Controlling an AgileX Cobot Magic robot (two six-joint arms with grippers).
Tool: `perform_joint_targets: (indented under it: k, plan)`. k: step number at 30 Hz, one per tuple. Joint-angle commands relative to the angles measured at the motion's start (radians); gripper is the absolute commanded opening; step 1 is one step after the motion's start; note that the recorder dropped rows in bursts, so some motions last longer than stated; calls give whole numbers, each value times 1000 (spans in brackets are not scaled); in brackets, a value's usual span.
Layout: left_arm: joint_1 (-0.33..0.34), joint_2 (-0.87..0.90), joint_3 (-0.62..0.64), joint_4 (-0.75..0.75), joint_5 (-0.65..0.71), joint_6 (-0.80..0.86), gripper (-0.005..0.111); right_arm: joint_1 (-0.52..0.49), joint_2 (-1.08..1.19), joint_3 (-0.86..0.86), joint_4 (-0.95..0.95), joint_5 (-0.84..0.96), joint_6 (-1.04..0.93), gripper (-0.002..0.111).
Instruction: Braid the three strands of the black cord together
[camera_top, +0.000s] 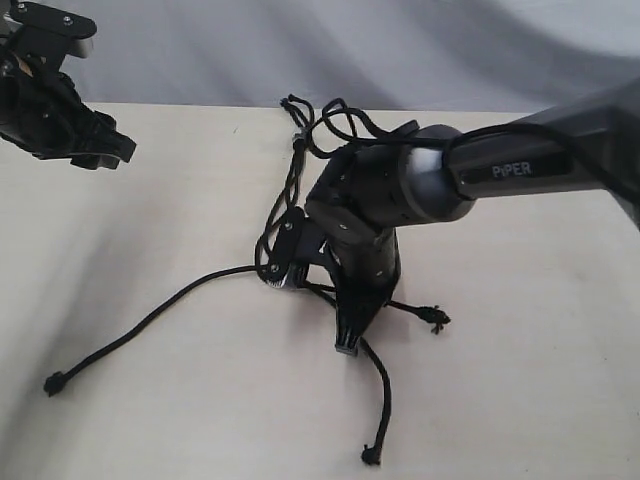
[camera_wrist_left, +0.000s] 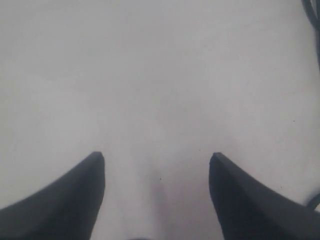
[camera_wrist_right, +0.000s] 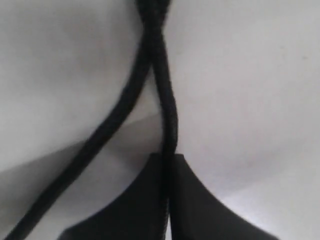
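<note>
My right gripper (camera_wrist_right: 167, 160) is pressed together on one strand (camera_wrist_right: 169, 115). My arm (camera_top: 420, 185) hides where the black cord (camera_top: 282, 200), mid-frame, splits. My left gripper (camera_wrist_left: 156, 159), spread wide, sits cropped at the exterior view's upper left.

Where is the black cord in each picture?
Exterior view: the black cord sprawls across the middle of the pale table.
Left wrist view: not clearly in it; dark edge bits too blurred.
Right wrist view: centre, pinched in the shut right gripper.
Shared landmark: that pale table.
</note>
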Motion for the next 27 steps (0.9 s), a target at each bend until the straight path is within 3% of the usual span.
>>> perform_joint_targets:
  k: [1, 5, 11, 19, 27]
  plan:
    - [2, -8, 10, -8, -9, -3, 58, 69, -1, 2, 265, 108, -185, 2]
    - [2, -8, 10, -12, -9, -3, 58, 163, -16, 2, 431, 172, -398, 2]
    - [2, -8, 10, -28, -9, -3, 58, 218, -144, 2, 335, 123, -385, 2]
    - [2, -8, 10, -28, -9, -3, 58, 42, -306, 2, 237, 105, -273, 2]
    - [2, -8, 10, -28, -9, -3, 58, -168, -284, 42, 244, 86, -231, 2]
